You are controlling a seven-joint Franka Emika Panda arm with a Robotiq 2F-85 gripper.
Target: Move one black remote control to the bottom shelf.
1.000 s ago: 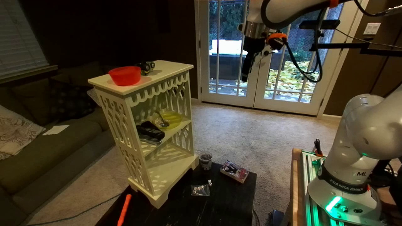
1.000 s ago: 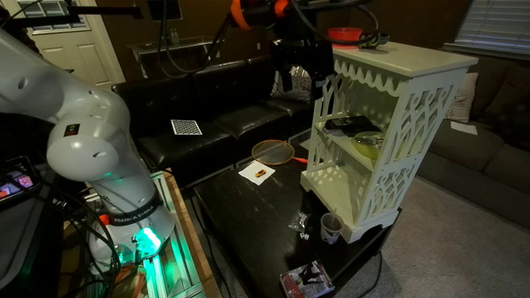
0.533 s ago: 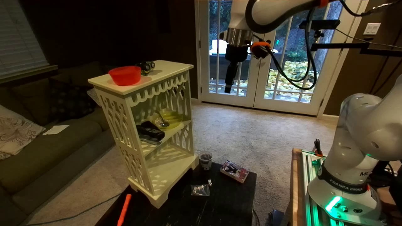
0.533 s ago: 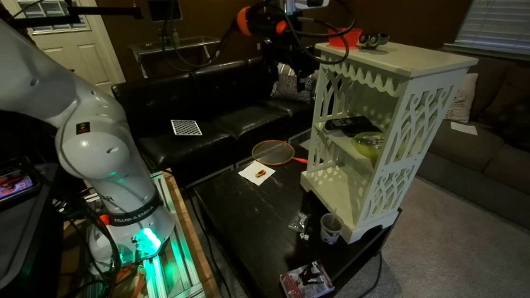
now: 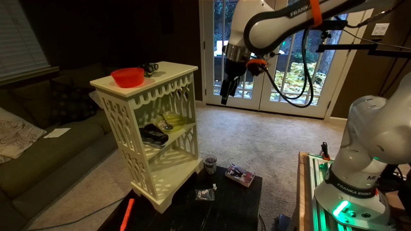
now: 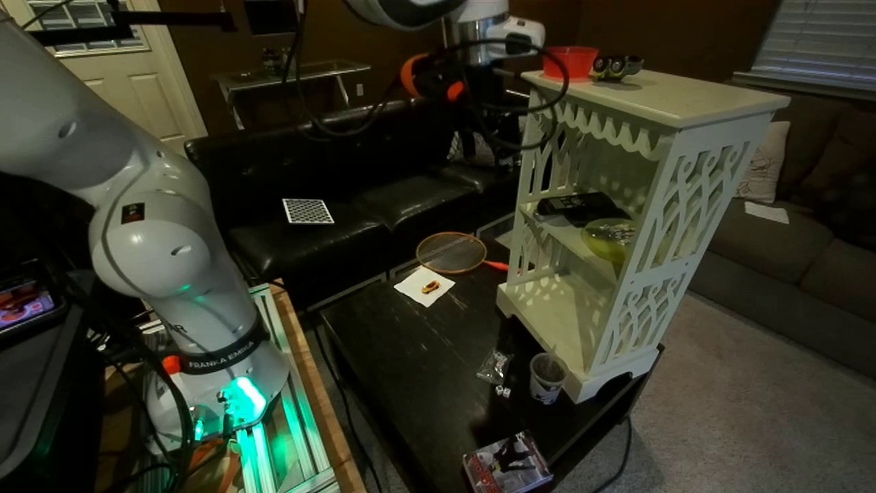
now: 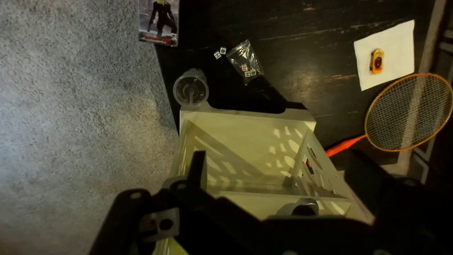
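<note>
Black remote controls (image 5: 155, 133) lie close together on the middle board of the cream-white rack, and they also show in an exterior view (image 6: 578, 204). In the wrist view only the end of a dark remote (image 7: 305, 209) shows past the gripper body. The bottom shelf (image 5: 175, 168) is bare; it also shows in an exterior view (image 6: 558, 318) and in the wrist view (image 7: 244, 141). My gripper (image 5: 224, 96) is in the air in front of the rack, apart from it, pointing down at a tilt. In the wrist view its fingers (image 7: 279, 164) are wide apart with nothing between them.
A yellow-green bowl (image 5: 173, 122) shares the middle board. A red bowl (image 5: 127, 78) and a toy car (image 5: 149, 69) stand on the top board. On the black table are a cup (image 6: 547, 378), a boxed item (image 6: 506, 462), a plastic bag (image 6: 494, 366) and a racket (image 6: 452, 252).
My gripper has come lower and closer to the rack, and it has tilted. The remotes and the rack have not moved.
</note>
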